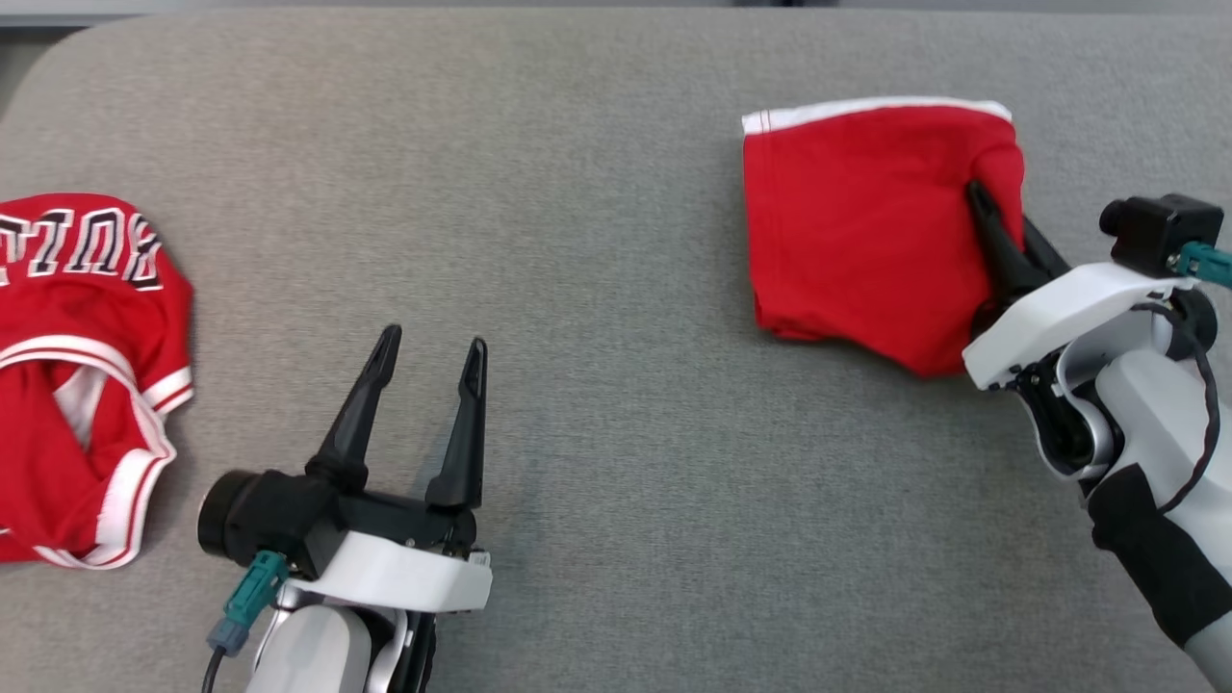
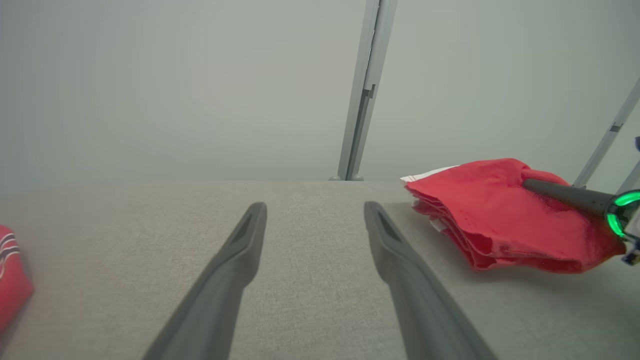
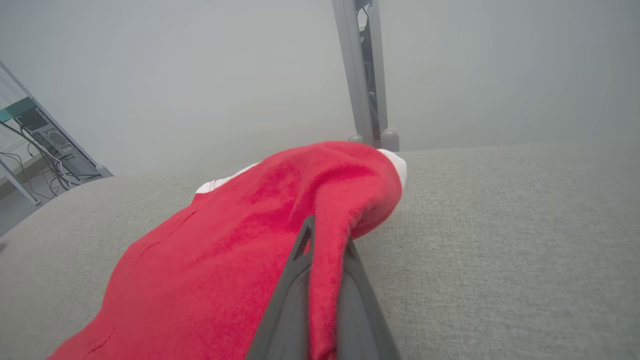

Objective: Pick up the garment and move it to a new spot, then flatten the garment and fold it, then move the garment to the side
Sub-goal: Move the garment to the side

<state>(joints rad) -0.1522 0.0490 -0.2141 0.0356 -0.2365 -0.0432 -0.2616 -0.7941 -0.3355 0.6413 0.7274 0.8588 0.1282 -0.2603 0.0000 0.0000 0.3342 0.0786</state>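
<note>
At far right, the right gripper [image 1: 996, 226] pinched the garment [image 1: 847, 221]; dragging could undo its folds. The left gripper [image 1: 430, 345] gaped empty.

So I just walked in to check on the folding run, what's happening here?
The robot's right tool is shut on the right edge of a folded red garment lying on the grey surface. Its left tool is open over bare surface, holding nothing. A second red jersey lies crumpled at the surface's left edge.
</note>
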